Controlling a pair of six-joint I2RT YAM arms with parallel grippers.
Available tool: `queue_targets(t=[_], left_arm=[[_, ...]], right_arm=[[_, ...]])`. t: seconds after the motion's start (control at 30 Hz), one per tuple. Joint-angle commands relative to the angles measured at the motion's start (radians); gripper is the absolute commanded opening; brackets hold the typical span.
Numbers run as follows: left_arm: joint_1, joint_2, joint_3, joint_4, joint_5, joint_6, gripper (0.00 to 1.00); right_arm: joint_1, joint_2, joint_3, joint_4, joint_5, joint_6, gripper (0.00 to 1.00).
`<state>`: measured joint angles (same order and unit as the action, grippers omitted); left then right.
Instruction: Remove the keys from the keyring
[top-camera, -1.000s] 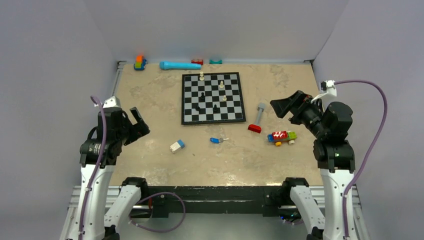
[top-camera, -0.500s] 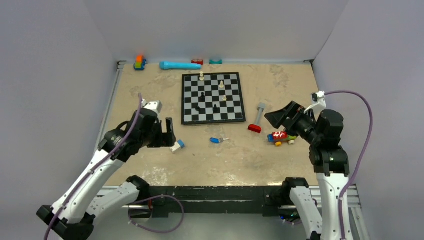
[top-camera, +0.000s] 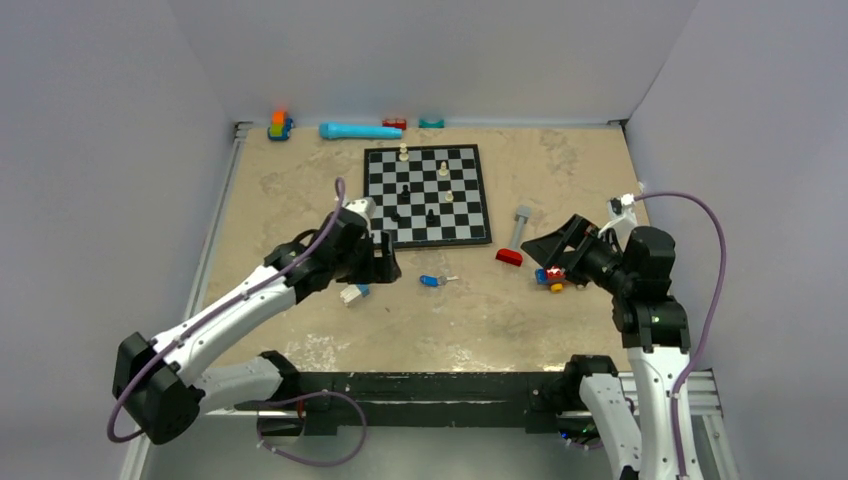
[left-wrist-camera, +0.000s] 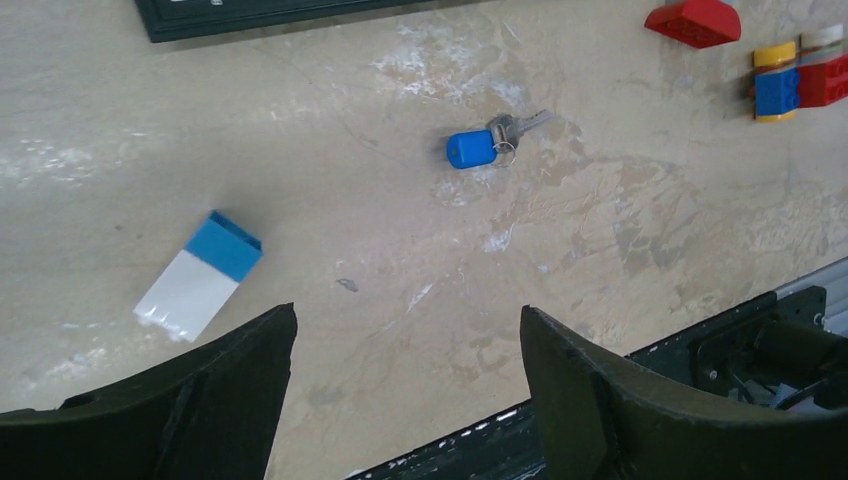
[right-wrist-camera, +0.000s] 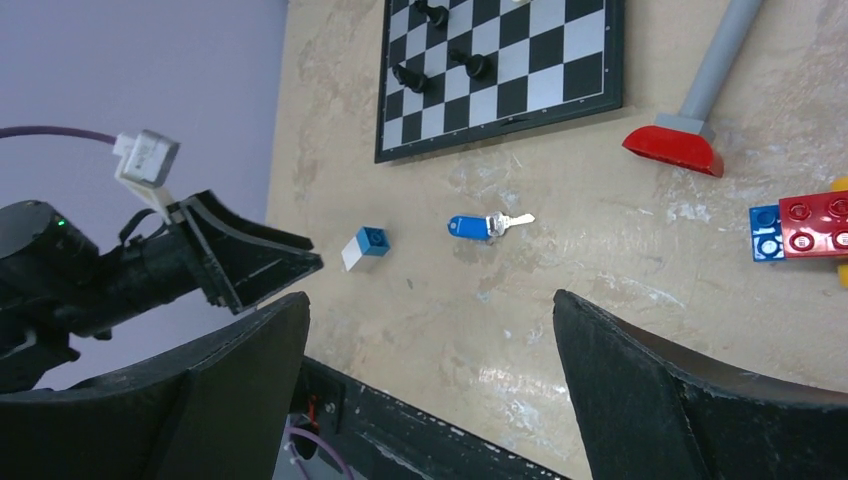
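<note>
A tiny key with a bright blue oval head (top-camera: 431, 281) lies flat on the table in front of the chessboard, a small metal ring at the base of its silver blade. It also shows in the left wrist view (left-wrist-camera: 472, 148) and the right wrist view (right-wrist-camera: 467, 226). My left gripper (top-camera: 385, 259) is open and empty, hovering just left of the key. It shows open in its own view (left-wrist-camera: 408, 318). My right gripper (top-camera: 552, 251) is open and empty, to the right of the key, jaws wide in its own view (right-wrist-camera: 430, 305).
A blue-and-white block (top-camera: 354, 292) lies under the left gripper. A chessboard (top-camera: 425, 196) with several pieces sits behind. A red-headed grey tool (top-camera: 512, 250) and a toy brick car (top-camera: 553, 277) lie by the right gripper. A cyan tube (top-camera: 358, 131) and small toys line the back wall.
The left arm has reached to the right, from the table's left side to beside the key. The right gripper has moved left and down over the toy car.
</note>
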<state>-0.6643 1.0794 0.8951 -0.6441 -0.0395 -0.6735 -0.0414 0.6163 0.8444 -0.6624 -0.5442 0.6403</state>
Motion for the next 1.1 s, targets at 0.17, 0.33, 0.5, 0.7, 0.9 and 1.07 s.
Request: queue_targets(t=[0.17, 0.33, 0.5, 0.7, 0.9, 1.07], left_arm=[[-0.061, 0.228, -0.016, 0.326, 0.094, -0.081, 0.79], [-0.072, 0.333, 0.009, 0.375, 0.101, -0.101, 0.77], [-0.073, 0.424, 0.023, 0.430, 0.119, -0.129, 0.71], [-0.074, 0.515, 0.018, 0.514, 0.151, -0.156, 0.69], [-0.077, 0.564, 0.002, 0.588, 0.165, -0.178, 0.62], [-0.081, 0.585, -0.002, 0.608, 0.153, -0.187, 0.58]], right_arm=[[-0.004, 0.002, 0.009, 0.040, -0.047, 0.011, 0.96], [-0.003, 0.005, 0.000, 0.027, -0.055, 0.006, 0.95], [-0.004, 0.005, 0.004, 0.010, -0.057, 0.001, 0.95], [-0.003, 0.013, 0.007, 0.007, -0.076, -0.005, 0.95], [-0.003, 0.013, 0.006, -0.006, -0.077, -0.017, 0.94], [-0.004, 0.013, 0.015, -0.011, -0.083, -0.019, 0.94]])
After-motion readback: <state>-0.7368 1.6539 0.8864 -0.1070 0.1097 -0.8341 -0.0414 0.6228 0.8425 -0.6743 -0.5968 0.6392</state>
